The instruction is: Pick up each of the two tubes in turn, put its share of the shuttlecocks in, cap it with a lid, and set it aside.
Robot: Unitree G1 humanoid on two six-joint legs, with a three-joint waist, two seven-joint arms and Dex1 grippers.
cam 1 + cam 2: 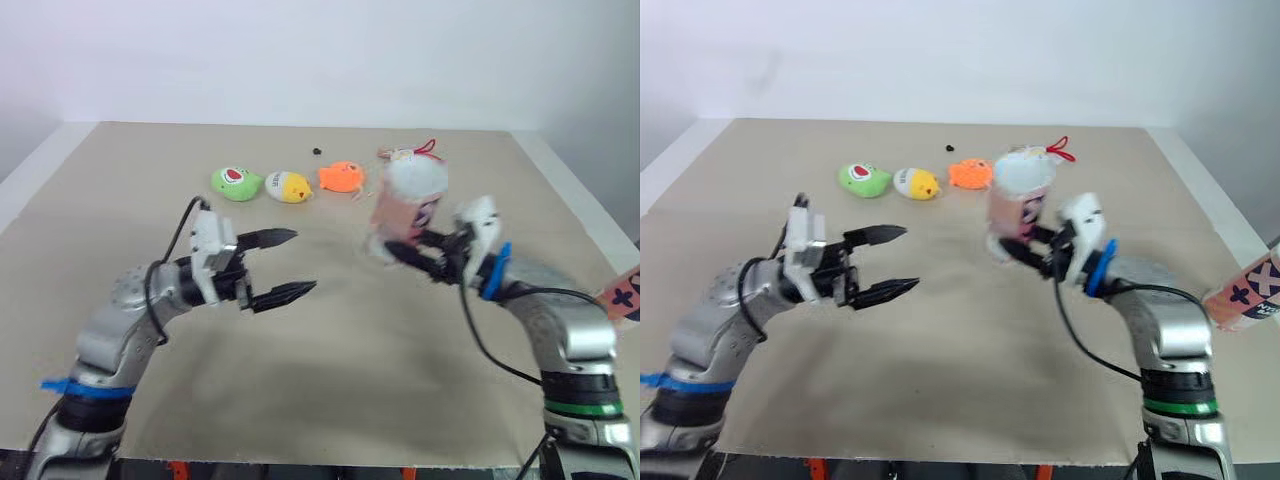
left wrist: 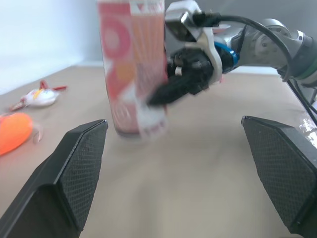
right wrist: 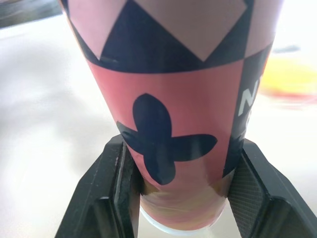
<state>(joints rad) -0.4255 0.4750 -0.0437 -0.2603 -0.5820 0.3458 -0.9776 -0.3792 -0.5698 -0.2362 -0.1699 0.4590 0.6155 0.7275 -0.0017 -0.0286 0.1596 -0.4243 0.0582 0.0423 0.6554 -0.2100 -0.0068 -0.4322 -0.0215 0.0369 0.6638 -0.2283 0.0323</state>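
The left jaws, at about 8 o'clock from the middle of the counter (image 1: 330,390), stand wide apart with nothing between them, aimed across toward the tube (image 1: 405,205). At 11 to 12 o'clock a green toy (image 1: 236,183), a yellow toy (image 1: 288,187) and an orange toy (image 1: 341,177) lie in a row, well apart from both arms. At about 2 o'clock the right jaws are clamped on the tube, pinching its lower part from both sides. It stands near upright with a slight lean, and I cannot tell whether its base touches the counter. It looks like a thin-walled card cylinder: light, stiff along its length, probably easy to dent and smooth enough to slip. A moderate pinch across the middle of the wall seems safest, as the present low hold may let it tip. It is pink with dark diamonds and cross shapes, orange-red panels and a pale bottom rim. A second tube (image 1: 1245,295), similarly patterned, shows at 4 o'clock by the counter's right edge.
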